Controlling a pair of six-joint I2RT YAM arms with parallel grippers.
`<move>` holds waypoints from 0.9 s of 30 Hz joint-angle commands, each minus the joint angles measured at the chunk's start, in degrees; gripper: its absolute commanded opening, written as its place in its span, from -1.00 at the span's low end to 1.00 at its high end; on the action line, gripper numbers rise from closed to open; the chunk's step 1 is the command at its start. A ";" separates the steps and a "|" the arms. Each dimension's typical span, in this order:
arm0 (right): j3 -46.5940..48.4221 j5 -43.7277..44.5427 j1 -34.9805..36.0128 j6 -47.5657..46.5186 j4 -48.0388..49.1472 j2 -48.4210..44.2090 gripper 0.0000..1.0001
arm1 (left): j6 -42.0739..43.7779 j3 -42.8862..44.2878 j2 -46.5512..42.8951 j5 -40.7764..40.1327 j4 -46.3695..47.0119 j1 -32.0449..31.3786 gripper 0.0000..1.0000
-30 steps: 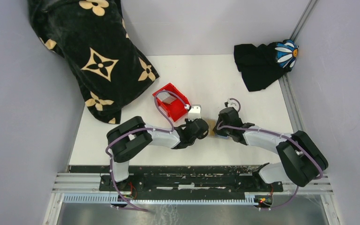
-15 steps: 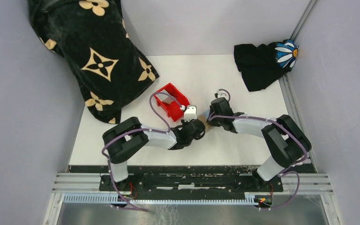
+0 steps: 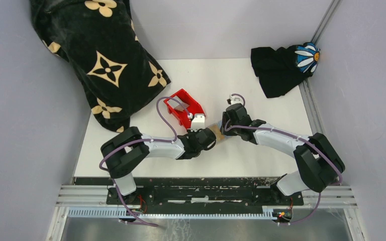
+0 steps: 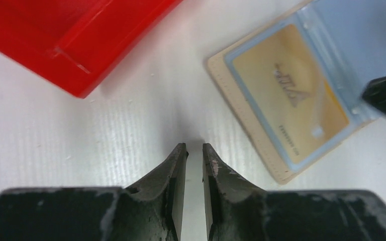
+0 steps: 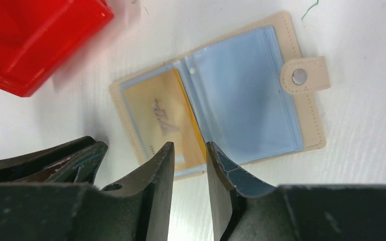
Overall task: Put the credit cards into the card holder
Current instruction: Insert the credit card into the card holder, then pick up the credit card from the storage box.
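card holder [image 5: 216, 95]: stitched beige leather | glossy blue sleeves [image 5: 246, 100] (gold card [image 5: 166, 118])

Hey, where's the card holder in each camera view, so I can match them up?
Top external: the card holder is a tan sliver near the picture's centre.
Left wrist: upper right, cut by the frame.
Right wrist: centre, lying open.
Shared landmark: the red bin, up and left of it in all three.
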 commanded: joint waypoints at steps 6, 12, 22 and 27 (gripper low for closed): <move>7.23 -1.77 0.08 -5.95 -1.92 -4.27 -0.13 | 1.24 0.44 -8.03 -3.75 -15.63 2.44 -0.45; 19.10 -6.39 0.29 -12.12 -4.76 0.48 -0.04 | 3.14 -3.27 -23.36 -3.29 -13.91 9.54 -0.38; 47.68 -12.92 3.51 -19.25 -13.89 21.08 0.07 | 0.67 -11.76 -40.16 -2.20 -6.94 22.85 0.06; 60.29 -14.95 4.34 -19.99 -17.01 31.81 0.10 | -5.40 -15.31 -38.39 1.38 -0.44 26.24 0.07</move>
